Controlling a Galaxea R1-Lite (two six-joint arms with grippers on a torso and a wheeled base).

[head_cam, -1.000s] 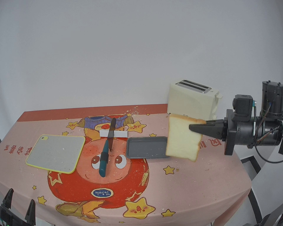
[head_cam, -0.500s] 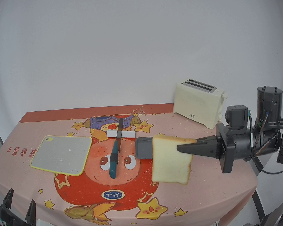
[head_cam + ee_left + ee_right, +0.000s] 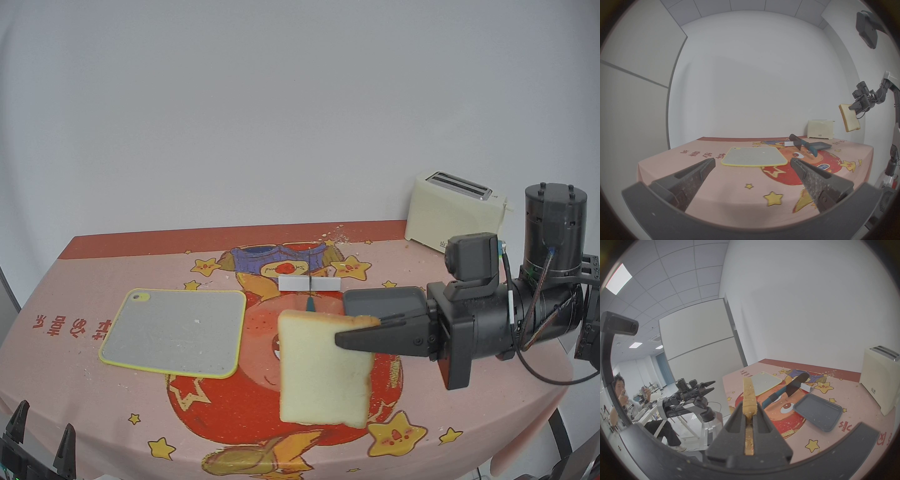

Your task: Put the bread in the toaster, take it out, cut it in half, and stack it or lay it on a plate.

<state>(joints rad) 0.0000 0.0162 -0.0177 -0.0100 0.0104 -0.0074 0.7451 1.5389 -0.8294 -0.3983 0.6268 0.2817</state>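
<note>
The right claw [image 3: 340,340] grips the right edge of the bread [image 3: 322,375], which hangs upright above the table [image 3: 81,387], in front of the grey tray [image 3: 384,300]. The toaster [image 3: 453,209] stands well apart at the far right. The knife [image 3: 784,390] lies between tray and board [image 3: 175,331]. The left claw [image 3: 752,160] is open and empty, off the table's near left edge.

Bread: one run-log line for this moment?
right gripper: shut on bread, slice hanging above table | left gripper: open, low at near edge | cutting board: flat, left of bread | toaster: back right
</note>
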